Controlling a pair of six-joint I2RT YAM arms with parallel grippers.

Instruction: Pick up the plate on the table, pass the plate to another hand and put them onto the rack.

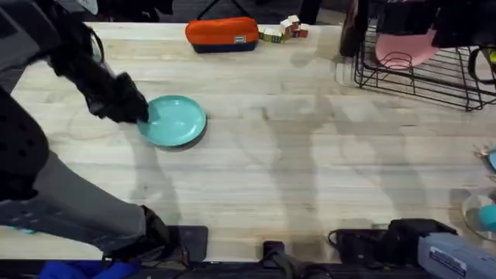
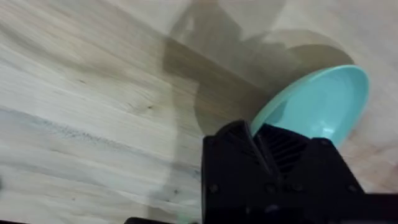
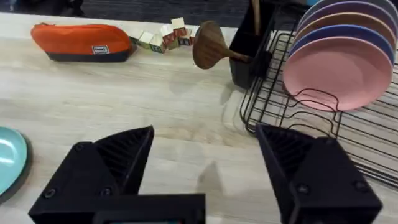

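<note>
The teal plate is on the left half of the wooden table. My left gripper is at its left rim, shut on the edge. In the left wrist view the plate tilts up from the wood, its rim running in between my black fingers. My right gripper hovers open over bare table with nothing between its fingers, facing the black wire rack. That rack stands at the back right and holds a pink plate with purple and blue ones behind it.
An orange pouch and small wooden blocks lie along the back edge. A black holder with a wooden spoon stands beside the rack's left side. A teal item sits at the right edge.
</note>
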